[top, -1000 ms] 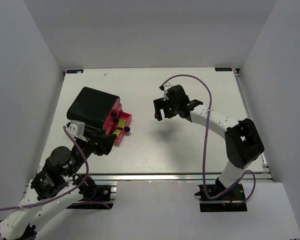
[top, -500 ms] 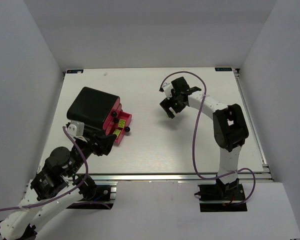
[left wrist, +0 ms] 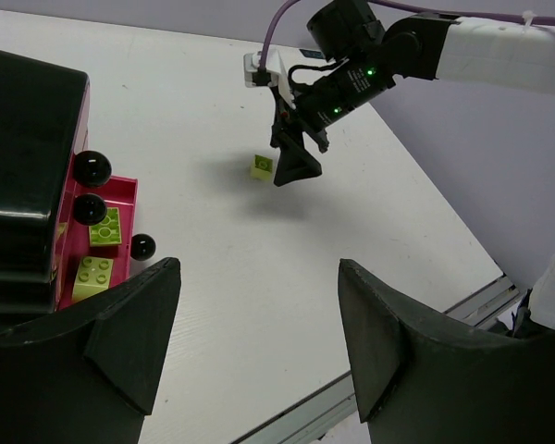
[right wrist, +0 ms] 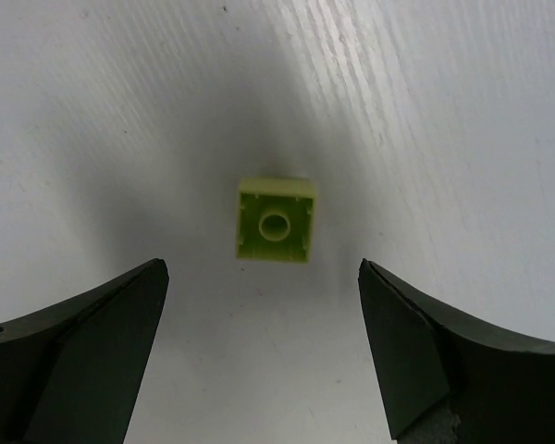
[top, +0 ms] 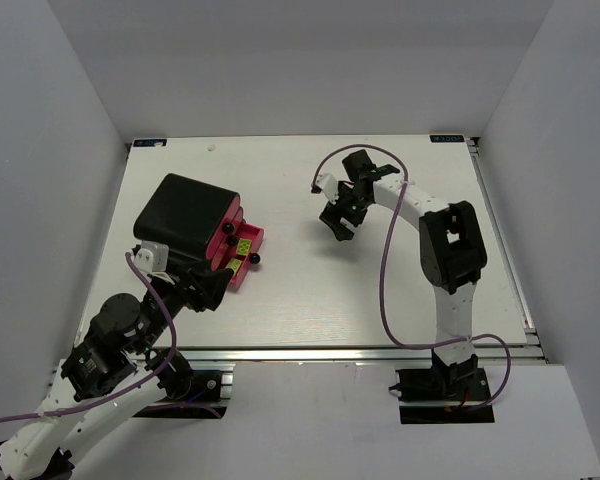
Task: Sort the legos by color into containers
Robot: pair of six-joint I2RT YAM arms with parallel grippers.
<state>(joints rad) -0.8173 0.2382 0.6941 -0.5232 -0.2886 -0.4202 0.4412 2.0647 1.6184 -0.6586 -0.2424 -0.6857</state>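
A lime yellow-green lego (right wrist: 276, 220) lies underside up on the white table, just ahead of my open, empty right gripper (right wrist: 261, 268). In the left wrist view this lego (left wrist: 262, 166) sits beside the right gripper (left wrist: 294, 165); from the top it is hidden under that gripper (top: 338, 217). The black cabinet (top: 187, 212) stands at the left with one pink drawer (top: 250, 238) pulled open. Two lime legos (left wrist: 104, 227) lie in the open drawer (left wrist: 129, 190). My left gripper (left wrist: 257, 268) is open and empty, near the drawers (top: 212, 288). No red or dark green legos show.
Round black knobs (left wrist: 91, 167) stick out from the drawer fronts toward the table's middle. The right arm's purple cable (top: 388, 250) loops above the table. An aluminium rail (top: 310, 353) runs along the near table edge.
The right arm has swung so its forearm now reaches in from the far right, and its gripper has turned and lowered over the lime lego. The left arm has not moved.
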